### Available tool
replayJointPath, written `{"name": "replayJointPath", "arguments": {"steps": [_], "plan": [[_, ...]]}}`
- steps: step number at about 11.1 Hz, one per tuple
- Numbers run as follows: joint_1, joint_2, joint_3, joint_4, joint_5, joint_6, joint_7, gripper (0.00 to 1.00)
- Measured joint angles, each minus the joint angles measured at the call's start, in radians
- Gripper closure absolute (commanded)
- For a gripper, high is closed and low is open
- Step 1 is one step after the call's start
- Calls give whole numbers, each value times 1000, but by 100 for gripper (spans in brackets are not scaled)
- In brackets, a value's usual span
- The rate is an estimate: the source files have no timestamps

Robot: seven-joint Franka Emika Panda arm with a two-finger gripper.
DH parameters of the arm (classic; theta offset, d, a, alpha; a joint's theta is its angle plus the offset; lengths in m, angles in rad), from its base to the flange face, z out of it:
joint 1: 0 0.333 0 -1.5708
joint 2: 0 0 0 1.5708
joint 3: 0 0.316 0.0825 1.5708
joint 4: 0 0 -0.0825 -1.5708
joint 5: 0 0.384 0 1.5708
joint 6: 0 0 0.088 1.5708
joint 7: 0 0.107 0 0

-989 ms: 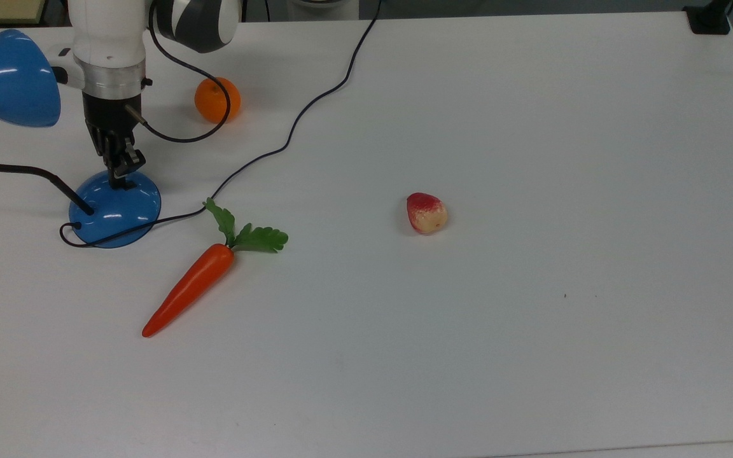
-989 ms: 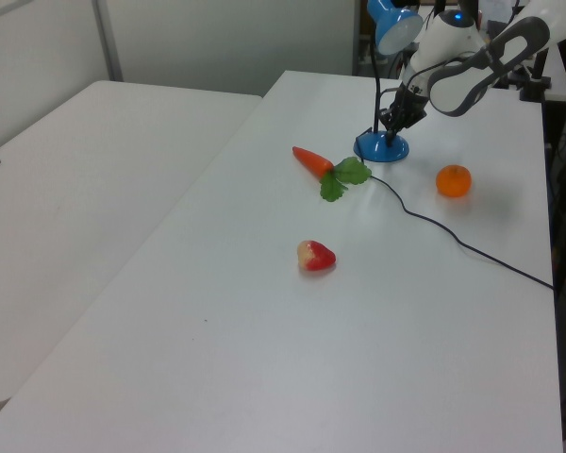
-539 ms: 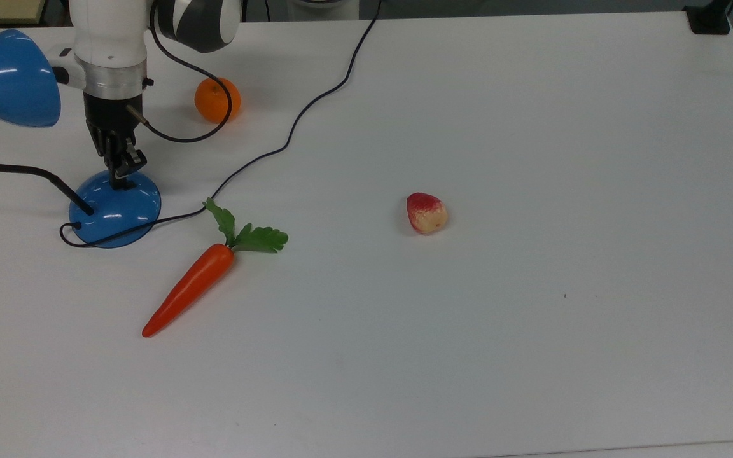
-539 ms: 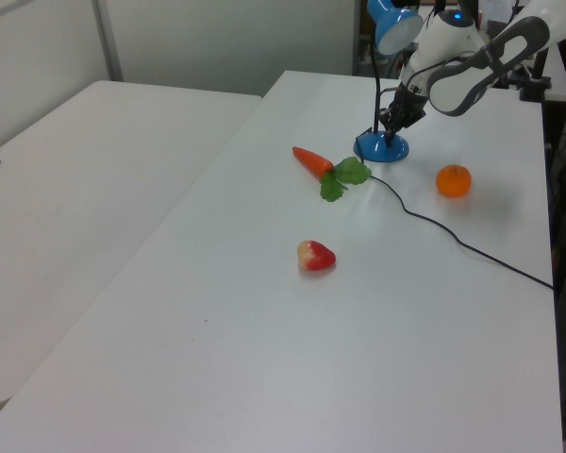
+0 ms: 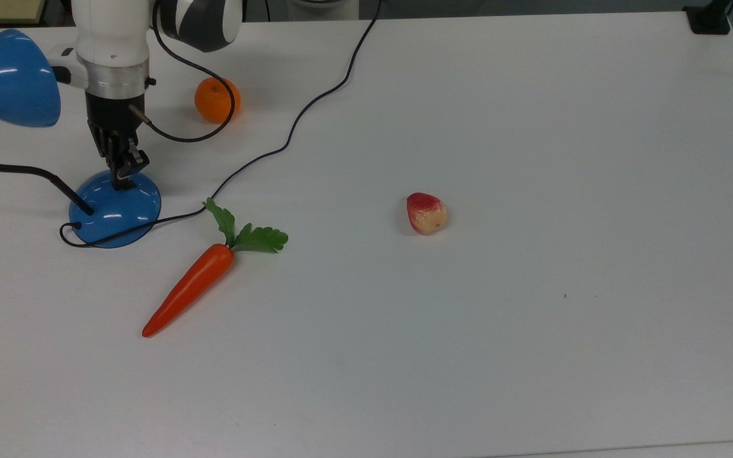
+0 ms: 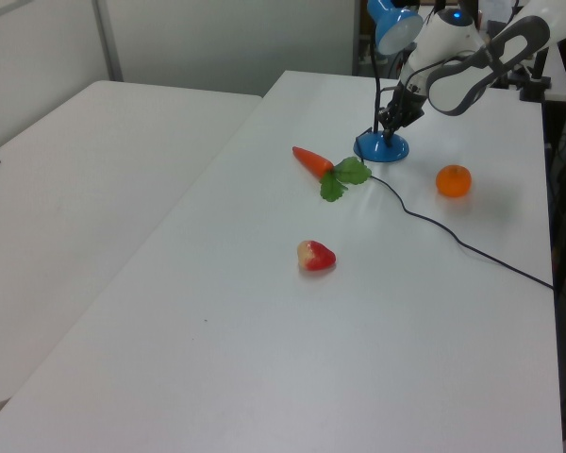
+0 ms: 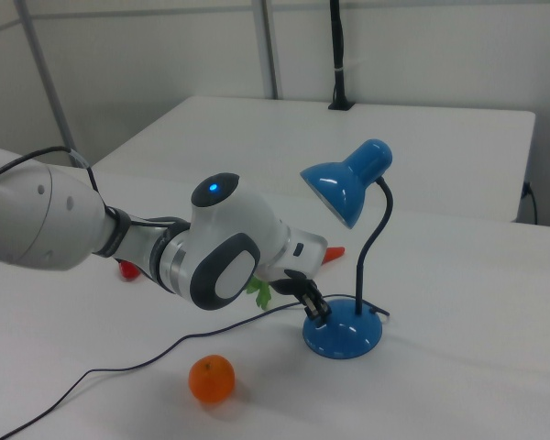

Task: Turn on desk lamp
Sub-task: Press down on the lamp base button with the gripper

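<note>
Desk: plain white desk (image 5: 532,127), with a second white one beside it on the left view's left (image 6: 66,189).
Desk lamp: glossy blue desk lamp (image 5: 115,207) sits at the top view's far left; the domed base is flat on the desk, a black bendy neck goes up from it, and the cone shade (image 7: 348,183) hangs above, tilted down.
Cord: thin black cord (image 5: 315,102) loops round the base, then snakes off across the desk toward the far edge in the top view.
Hand: the hand (image 5: 123,175) points down at a slant with its tips right at the top of the lamp's base, on the side nearer the orange. Fingers look clenched close together with nothing between them.
Arm: white and grey arm (image 7: 165,238), reaching in from the right view's left.
Orange: small orange (image 5: 217,100) near the base, just past the arm in the top view.
Carrot: toy carrot (image 5: 195,283) with green leaves, lying flat, its leafy end just beside the cord.
Strawberry: red and pale strawberry-looking thing (image 5: 426,213), well apart from the lamp, mid-desk.
</note>
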Motion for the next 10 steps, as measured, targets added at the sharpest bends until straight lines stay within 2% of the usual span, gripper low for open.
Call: {"name": "replayJointPath", "arguments": {"steps": [10], "plan": [[18,2,0,-7,-1,0,0,100]]}}
